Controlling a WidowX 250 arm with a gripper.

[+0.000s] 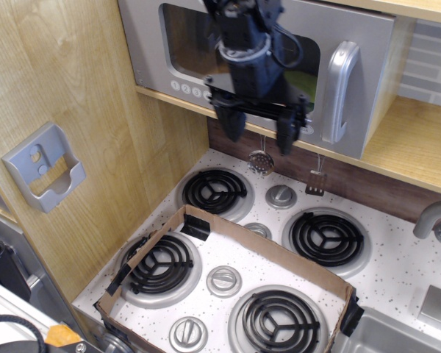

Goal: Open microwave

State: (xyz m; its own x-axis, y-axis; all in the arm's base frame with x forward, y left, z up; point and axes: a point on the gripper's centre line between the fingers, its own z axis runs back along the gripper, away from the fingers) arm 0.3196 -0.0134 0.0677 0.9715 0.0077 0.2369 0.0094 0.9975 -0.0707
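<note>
The silver-grey microwave (367, 44) sits on a wooden shelf at the top, its door shut. Its clear window (187, 40) is partly hidden by my arm. The chunky vertical silver handle (339, 81) is at the door's right side. A row of round white buttons (185, 88) runs under the window. My black gripper (257, 131) hangs open and empty in front of the door's lower edge, fingers pointing down, left of the handle and apart from it.
A white speckled stovetop (397, 272) with black coil burners (327, 239) lies below. A cardboard frame (279, 254) rests on it. A small strainer (260, 159) and spatula (317, 180) hang on the back wall. A grey wall holder (44, 168) is at left. A faucet (437, 220) is at right.
</note>
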